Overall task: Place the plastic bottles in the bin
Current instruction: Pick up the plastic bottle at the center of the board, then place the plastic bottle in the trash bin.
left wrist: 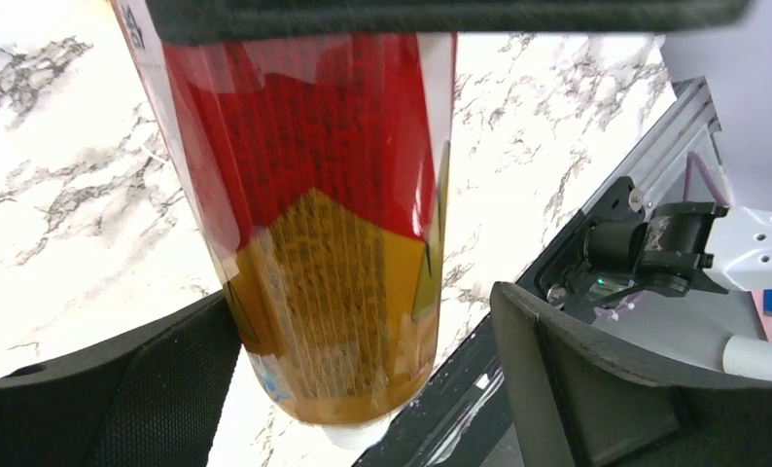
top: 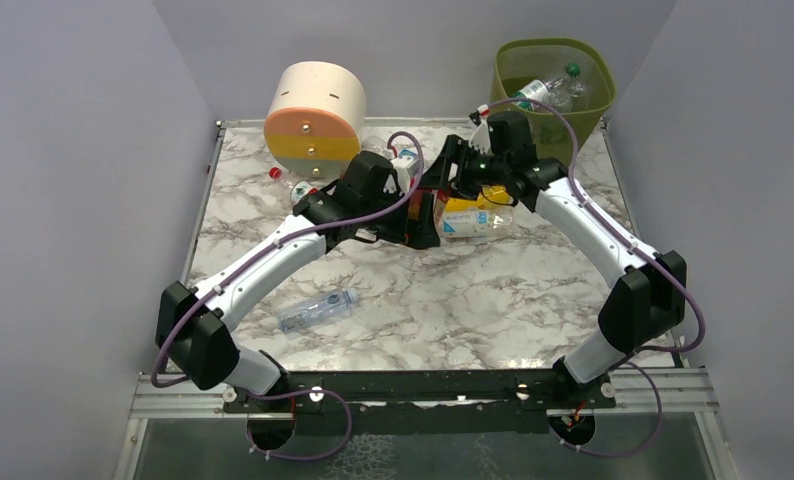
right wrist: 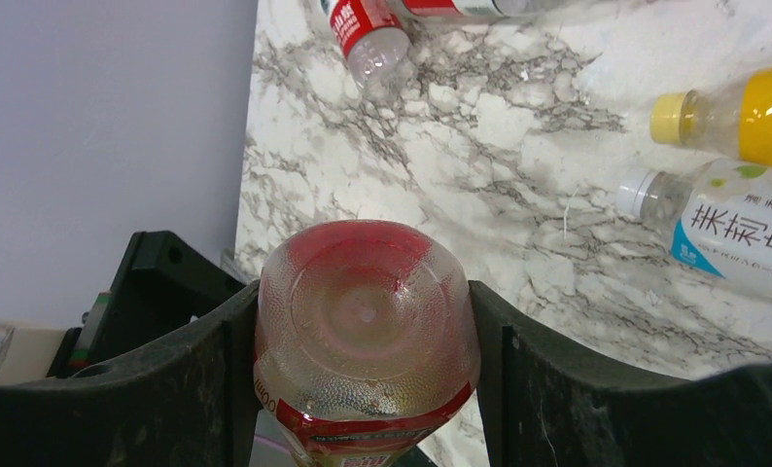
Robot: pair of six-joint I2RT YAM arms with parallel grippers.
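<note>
A bottle with a red-and-yellow label and amber contents (top: pixel 439 208) hangs between both arms above the table's middle back. My right gripper (right wrist: pixel 366 360) is shut on it, and both fingers press the sides of its dimpled base (right wrist: pixel 366 311). My left gripper (left wrist: pixel 363 379) is open around the same bottle (left wrist: pixel 314 195), with a clear gap at the right finger (left wrist: pixel 577 370). The olive-green bin (top: pixel 533 55) stands at the back right with bottles (top: pixel 545 92) inside. More bottles lie on the marble: a clear blue-labelled one (top: pixel 318 310), a yellow one (right wrist: pixel 752 112), a white-labelled one (right wrist: pixel 742 233) and a red-labelled one (right wrist: pixel 363 24).
The cream-orange-yellow round drawer box (top: pixel 315 110) stands at the back left, with small bottles (top: pixel 276 173) at its foot. Grey walls close in the left, the back and the right. The black base rail (top: pixel 423 385) runs along the near edge.
</note>
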